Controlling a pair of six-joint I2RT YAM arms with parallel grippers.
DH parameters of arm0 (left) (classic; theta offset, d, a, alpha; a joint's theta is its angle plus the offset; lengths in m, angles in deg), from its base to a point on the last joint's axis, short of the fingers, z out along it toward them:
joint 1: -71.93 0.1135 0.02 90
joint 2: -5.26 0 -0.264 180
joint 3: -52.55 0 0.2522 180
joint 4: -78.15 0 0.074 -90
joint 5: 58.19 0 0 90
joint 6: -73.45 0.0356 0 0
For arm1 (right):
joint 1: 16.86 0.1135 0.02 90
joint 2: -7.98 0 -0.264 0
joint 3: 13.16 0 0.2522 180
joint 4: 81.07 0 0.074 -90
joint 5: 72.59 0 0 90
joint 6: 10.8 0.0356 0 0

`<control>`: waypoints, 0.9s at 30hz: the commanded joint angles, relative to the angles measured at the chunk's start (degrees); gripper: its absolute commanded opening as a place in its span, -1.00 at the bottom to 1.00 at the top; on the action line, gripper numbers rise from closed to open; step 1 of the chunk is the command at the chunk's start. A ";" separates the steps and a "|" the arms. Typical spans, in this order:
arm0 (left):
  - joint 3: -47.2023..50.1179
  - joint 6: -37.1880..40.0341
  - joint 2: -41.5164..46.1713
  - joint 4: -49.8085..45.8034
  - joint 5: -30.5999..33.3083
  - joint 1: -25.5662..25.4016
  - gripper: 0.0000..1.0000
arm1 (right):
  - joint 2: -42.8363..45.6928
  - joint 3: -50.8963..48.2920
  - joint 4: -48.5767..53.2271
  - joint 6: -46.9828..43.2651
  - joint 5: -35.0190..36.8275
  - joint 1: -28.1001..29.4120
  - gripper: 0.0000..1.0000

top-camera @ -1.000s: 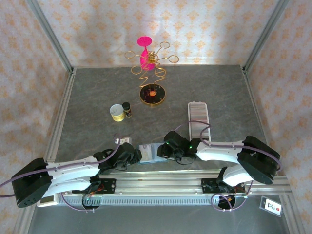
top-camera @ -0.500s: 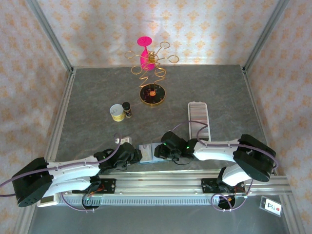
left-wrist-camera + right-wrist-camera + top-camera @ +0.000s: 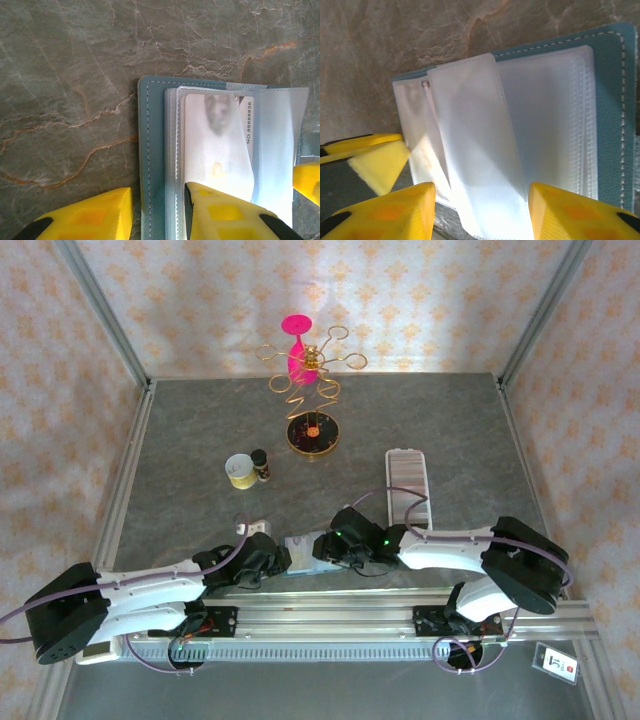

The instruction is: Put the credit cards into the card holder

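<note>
Since the credit card (image 3: 220, 145) is tucked in a clear sleeve (image 3: 277, 150) of the open teal wallet (image 3: 151, 150) at 6 o'clock, the left gripper (image 3: 157, 200) straddles its edge, fingers spread, probably pinning it. The right gripper (image 3: 480, 200), spread too, hovers over the sleeves. The pale tray (image 3: 405, 475) lies at 3 o'clock.

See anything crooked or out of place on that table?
The teal wallet at the near edge lies open, and one clear sleeve fans out crooked from the stack. A purple cable also loops over the pale tray.
</note>
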 commanded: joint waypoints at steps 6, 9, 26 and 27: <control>0.80 0.40 -1.72 0.75 -1.28 -0.38 -0.39 | 1.27 0.92 -1.48 0.87 0.41 0.43 0.03; 0.74 0.35 -1.64 0.36 -1.28 -0.38 -0.40 | 0.68 0.96 -2.59 1.00 -0.26 0.45 0.04; 1.85 -0.92 1.44 -0.48 0.22 -0.38 -0.43 | -1.52 2.04 -10.79 2.54 -4.02 0.46 0.01; 1.88 -0.94 1.48 -0.47 0.30 -0.36 -0.43 | -1.64 2.27 -10.83 2.54 -4.12 0.42 0.01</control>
